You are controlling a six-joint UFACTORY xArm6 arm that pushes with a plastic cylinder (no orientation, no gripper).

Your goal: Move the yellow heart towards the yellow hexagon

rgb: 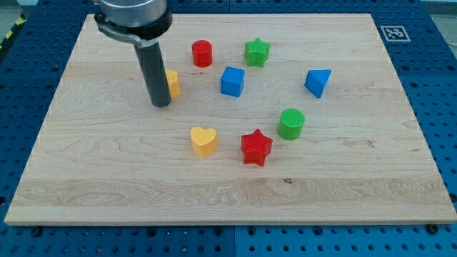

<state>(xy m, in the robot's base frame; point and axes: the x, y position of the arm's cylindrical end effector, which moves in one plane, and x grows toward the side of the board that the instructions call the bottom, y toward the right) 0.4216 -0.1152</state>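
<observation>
The yellow heart (203,140) lies a little below the board's middle, left of the red star (256,148). The yellow hexagon (172,83) sits up and to the left of it, partly hidden behind my rod. My tip (162,104) rests on the board just left of and below the yellow hexagon, close to it or touching it. The tip is well apart from the yellow heart, up and to its left.
A red cylinder (202,53), a green star (256,52) and a blue cube (232,81) lie near the view's top. A blue triangular block (318,82) is at the right. A green cylinder (291,123) sits right of the red star. All rest on the wooden board (107,178).
</observation>
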